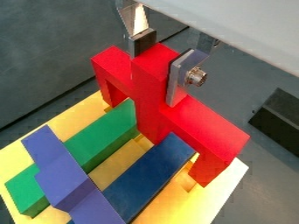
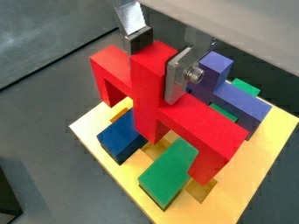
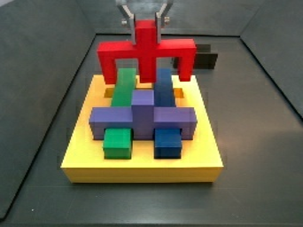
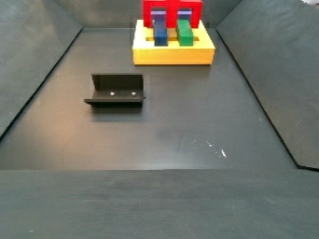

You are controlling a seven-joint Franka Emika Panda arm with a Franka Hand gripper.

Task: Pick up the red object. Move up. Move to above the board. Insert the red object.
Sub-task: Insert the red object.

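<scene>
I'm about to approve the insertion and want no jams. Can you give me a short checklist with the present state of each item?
1. Hand clamps the stem of the bright red flat block: ok.
2. Red block upright, legs pointing down: ok.
3. Red block over the rectangular yellow slotted board: ok.
4. Legs straddle the long green block and long blue block: ok in a side view.
5. Legs lined up with their slots: cannot tell.
6. Purple block clear of the red one: ok.

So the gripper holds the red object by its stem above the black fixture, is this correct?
Not quite. The gripper holds the red object by its stem above the yellow board, as a side view shows. The fixture stands apart on the floor.
</scene>
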